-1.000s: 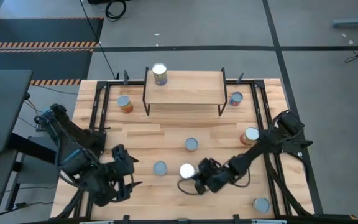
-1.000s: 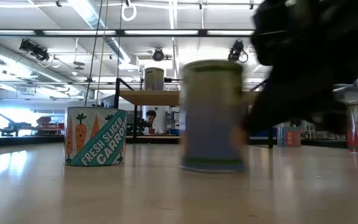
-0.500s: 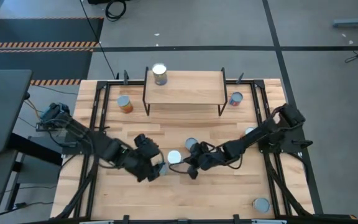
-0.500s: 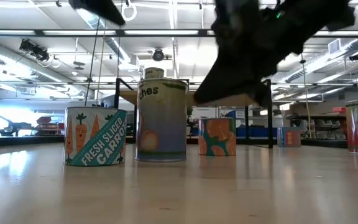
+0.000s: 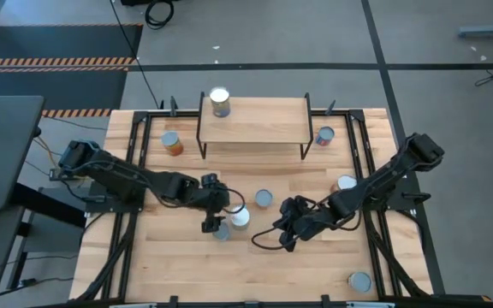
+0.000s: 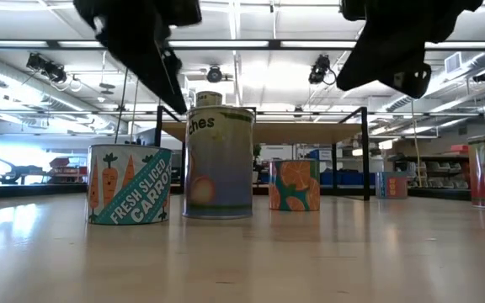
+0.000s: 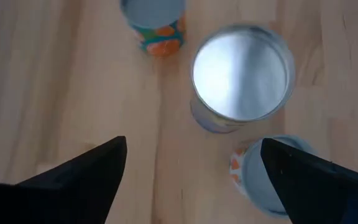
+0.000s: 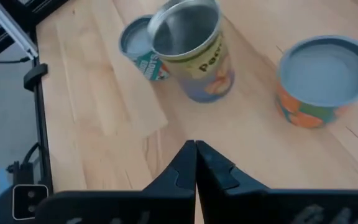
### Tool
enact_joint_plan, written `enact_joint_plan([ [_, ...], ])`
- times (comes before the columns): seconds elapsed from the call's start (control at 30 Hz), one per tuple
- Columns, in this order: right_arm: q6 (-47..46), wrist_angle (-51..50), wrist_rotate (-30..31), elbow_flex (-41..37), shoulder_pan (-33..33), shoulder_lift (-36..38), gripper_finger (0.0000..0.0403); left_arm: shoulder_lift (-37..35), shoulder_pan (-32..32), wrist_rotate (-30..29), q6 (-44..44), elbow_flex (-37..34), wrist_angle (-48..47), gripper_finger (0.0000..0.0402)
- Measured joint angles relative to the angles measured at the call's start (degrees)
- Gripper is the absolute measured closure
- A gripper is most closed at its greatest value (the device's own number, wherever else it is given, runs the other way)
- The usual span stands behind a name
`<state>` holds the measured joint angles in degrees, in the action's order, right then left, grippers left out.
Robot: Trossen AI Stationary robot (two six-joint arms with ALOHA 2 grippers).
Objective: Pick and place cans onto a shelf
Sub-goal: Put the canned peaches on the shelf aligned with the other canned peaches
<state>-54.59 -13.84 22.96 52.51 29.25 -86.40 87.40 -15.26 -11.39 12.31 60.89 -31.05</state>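
A tall can [image 5: 240, 216] with a peach label stands upright mid-table, also in the low view [image 6: 219, 162]. A carrot-label can [image 5: 221, 229] stands just nearer and an orange-label can [image 5: 264, 198] just farther. My left gripper [image 5: 219, 214] hovers open just left of the tall can [image 7: 241, 78], touching nothing. My right gripper [image 5: 279, 233] is shut and empty, to the right of the tall can [image 8: 194, 53]. The shelf [image 5: 253, 120] stands at the far side with one can [image 5: 219, 101] on its left end.
Other cans stand on the table: at the far left [image 5: 171, 143], beside the shelf's right legs [image 5: 324, 135], at the right [image 5: 347, 184] and at the near right corner [image 5: 359, 281]. Black frame rails [image 5: 131, 162] run along the table's sides.
The tall can has moved from near my right gripper toward the table's left and far side and now stands still. My right gripper has drawn back from it toward the right. My left arm has swung from the near left corner to just left of the tall can.
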Motion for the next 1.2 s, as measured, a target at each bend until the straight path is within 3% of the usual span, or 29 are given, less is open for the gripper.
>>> enact_joint_plan([
  [0.2,-2.32,-2.46,0.14,0.0,0.33,1.5,0.0396,5.05,0.56,2.7,-8.56,-0.71,8.59,0.0023],
  [0.7,-4.44,-1.69,1.05,0.0,0.36,1.22,0.0394,13.18,0.21,3.76,-12.04,-0.64,24.13,0.0023],
  [1.0,-5.7,-0.93,1.7,0.0,0.38,1.22,0.0393,13.86,0.19,3.97,-8.19,1.0,20.15,0.0028],
  [1.2,-1.49,-0.53,2.91,0.0,-0.13,1.22,0.0393,13.86,0.42,1.21,-7.0,4.18,13.33,0.0092],
])
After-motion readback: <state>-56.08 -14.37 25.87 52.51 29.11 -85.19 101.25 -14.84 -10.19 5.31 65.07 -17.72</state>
